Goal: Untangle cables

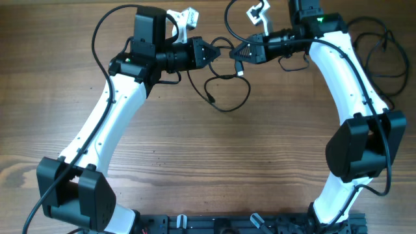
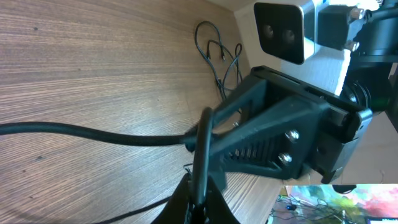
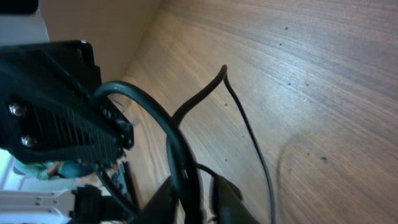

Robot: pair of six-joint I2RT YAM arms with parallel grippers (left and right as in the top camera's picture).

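My two grippers meet tip to tip at the back middle of the wooden table. The left gripper point(image 1: 214, 53) point(image 2: 199, 196) is shut beside a thick black cable point(image 2: 93, 132) that runs off to the left above the table. Facing it, the right gripper point(image 1: 235, 53) point(image 3: 196, 199) is shut on a black cable point(image 3: 180, 155) that arches up over its fingers. Below both, thin black cables point(image 1: 221, 77) hang down and lie in a loose loop on the wood. A thin strand point(image 3: 249, 134) hangs above the table beside the right fingers.
More thin black cords point(image 2: 217, 59) lie on the table beyond the grippers. A bundle of black wires point(image 1: 380, 55) sprawls at the back right by the right arm point(image 1: 351, 84). The left arm point(image 1: 117, 110) crosses the table's left half.
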